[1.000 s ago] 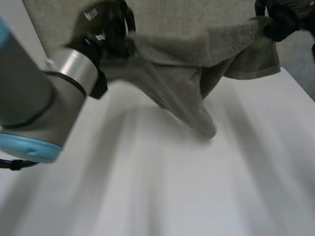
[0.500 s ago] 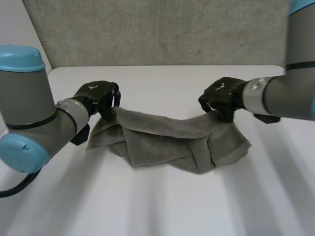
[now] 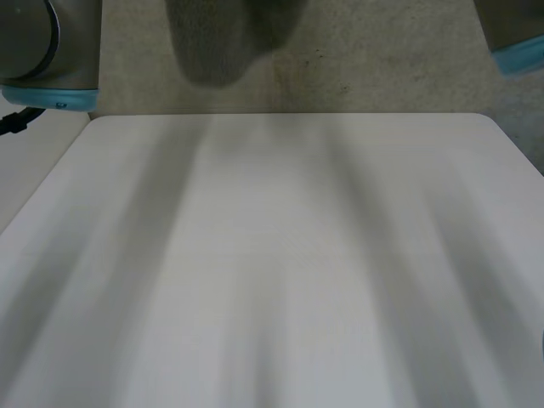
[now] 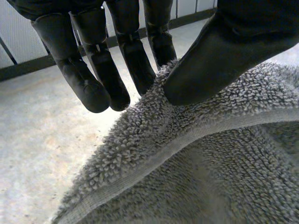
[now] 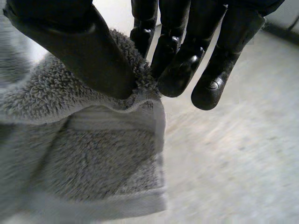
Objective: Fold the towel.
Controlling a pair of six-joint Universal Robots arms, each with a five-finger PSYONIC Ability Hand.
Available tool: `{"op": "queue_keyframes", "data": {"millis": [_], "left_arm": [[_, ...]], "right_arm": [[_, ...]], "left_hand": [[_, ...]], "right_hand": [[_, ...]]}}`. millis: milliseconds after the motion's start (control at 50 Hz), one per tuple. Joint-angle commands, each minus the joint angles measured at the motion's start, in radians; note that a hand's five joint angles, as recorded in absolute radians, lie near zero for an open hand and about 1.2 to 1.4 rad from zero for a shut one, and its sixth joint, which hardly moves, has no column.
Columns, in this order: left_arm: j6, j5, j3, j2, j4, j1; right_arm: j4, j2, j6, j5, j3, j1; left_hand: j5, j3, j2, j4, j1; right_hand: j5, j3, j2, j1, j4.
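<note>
White table top (image 3: 280, 255), backed by a speckled grey wall, lies bare below both arms. Grey terry-cloth towel (image 3: 212, 47): held aloft, clear of the table, one fold dangling near the grey left arm with its light-blue cap (image 3: 42, 42).

Black left hand (image 4: 233, 46): grasping the towel, with the thumb pressed into the pile just above the hemmed edge and the fingers (image 4: 140, 65) behind the cloth.

Black right hand (image 5: 70, 51): also grasping the towel, with thumb and fingers (image 5: 177, 70) pinching a hemmed corner at its fingertips.

Assessment: the towel appears to be raised for laying out flat ahead of the fold. To do this well, both pinches should hold evenly. The hands should draw apart until the edge between them runs taut. The descent should be level, so the hanging cloth lands flat rather than bunched. The left hold sits close to the hem, and slippage there is the main risk.
</note>
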Motion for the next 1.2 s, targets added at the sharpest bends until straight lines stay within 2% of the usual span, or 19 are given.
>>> {"op": "queue_keyframes", "data": {"millis": [20,120,160,180,220,280,320,480,560,600,740,760,780,800,820,840,860,960,1200], "left_arm": [[0.055,0.001,-0.221,0.009,-0.023,0.031],[0.056,0.004,-0.458,0.065,-0.023,0.083],[0.058,0.013,-0.603,0.069,-0.017,0.095],[0.058,0.014,-0.603,0.069,-0.017,0.095],[0.059,0.021,-0.668,0.066,-0.016,0.094],[0.079,0.032,-0.772,0.057,-0.02,0.103],[0.131,0.038,-0.862,0.039,-0.022,0.106],[0.3,0.037,-1.026,0.034,-0.068,0.089],[0.306,0.035,-1.06,0.049,-0.091,0.083],[0.302,0.033,-1.077,0.116,-0.108,0.069],[0.298,0.032,-1.111,0.192,-0.103,0.063],[0.298,0.032,-1.114,0.194,-0.102,0.065],[0.298,0.032,-1.114,0.194,-0.101,0.065],[0.298,0.032,-1.116,0.194,-0.1,0.066],[0.298,0.032,-1.116,0.194,-0.1,0.066],[0.298,0.03,-1.117,0.187,-0.1,0.071],[0.297,0.029,-1.117,0.183,-0.098,0.071],[0.285,0.033,-1.117,0.158,-0.097,0.077],[0.17,0.033,-1.122,0.111,-0.108,0.091]], "right_arm": [[0.224,-0.008,-0.163,-0.062,0.217,0.003],[0.336,-0.005,-0.272,-0.052,0.392,0.003],[0.359,-0.008,-0.298,-0.05,0.541,0.001],[0.359,-0.008,-0.298,-0.05,0.542,0.001],[0.349,-0.013,-0.309,-0.041,0.696,0.003],[0.338,-0.012,-0.311,-0.033,0.764,0.003],[0.309,-0.015,-0.311,-0.016,0.894,0.004],[0.203,-0.108,-0.3,0.002,1.163,-0.008],[0.167,-0.196,-0.292,0.005,1.241,-0.014],[0.142,-0.275,-0.271,0.004,1.318,-0.017],[0.051,-0.366,-0.159,0.002,1.473,-0.063],[0.021,-0.383,-0.127,-0.001,1.514,-0.082],[0.02,-0.383,-0.127,-0.001,1.514,-0.082],[-0.018,-0.392,-0.096,-0.004,1.552,-0.095],[-0.018,-0.392,-0.096,-0.004,1.553,-0.096],[-0.061,-0.393,-0.062,-0.006,1.586,-0.108],[-0.101,-0.394,-0.032,-0.009,1.615,-0.122],[-0.187,-0.368,0.043,-0.012,1.651,-0.161],[-0.218,-0.317,0.131,-0.016,1.639,-0.252]], "left_hand": [[-0.244,-0.143,-0.085,-0.112,-0.006],[-0.244,-0.143,-0.085,-0.112,-0.006],[-0.244,-0.143,-0.085,-0.112,-0.006],[-0.244,-0.143,-0.085,-0.112,-0.006],[-0.244,-0.143,-0.085,-0.112,-0.006],[-0.244,-0.143,-0.085,-0.112,-0.006],[-0.244,-0.143,-0.085,-0.112,-0.006],[-0.244,-0.143,-0.085,-0.112,-0.006],[-0.244,-0.143,-0.085,-0.112,-0.006],[-0.244,-0.143,-0.085,-0.112,-0.006],[-0.244,-0.143,-0.085,-0.112,-0.006],[-0.36,-0.259,-0.201,-0.228,-0.122],[-0.361,-0.26,-0.202,-0.229,-0.123],[-0.657,-0.557,-0.499,-0.525,-0.42],[-0.66,-0.56,-0.502,-0.528,-0.423],[-0.968,-0.868,-0.81,-0.836,-0.731],[-1.096,-0.996,-0.938,-0.965,-0.859],[-1.235,-1.134,-1.077,-1.103,-0.998],[-1.271,-1.17,-1.112,-1.139,-1.033]], "right_hand": [[0.081,0.055,0.1,0.078,0.061],[0.081,0.055,0.1,0.078,0.061],[0.081,0.055,0.1,0.078,0.061],[0.081,0.055,0.1,0.078,0.061],[0.081,0.055,0.1,0.078,0.061],[0.081,0.055,0.1,0.078,0.061],[0.081,0.055,0.1,0.078,0.061],[0.081,0.055,0.1,0.078,0.061],[0.081,0.055,0.1,0.078,0.061],[0.081,0.055,0.1,0.078,0.061],[0.081,0.055,0.1,0.078,0.061],[0.081,0.055,0.1,0.078,0.061],[0.081,0.055,0.1,0.078,0.061],[0.081,0.055,0.1,0.078,0.061],[0.081,0.055,0.1,0.078,0.061],[0.081,0.055,0.1,0.078,0.061],[0.081,0.055,0.1,0.078,0.061],[0.081,0.055,0.1,0.078,0.061],[0.081,0.055,0.1,0.078,0.061]]}}
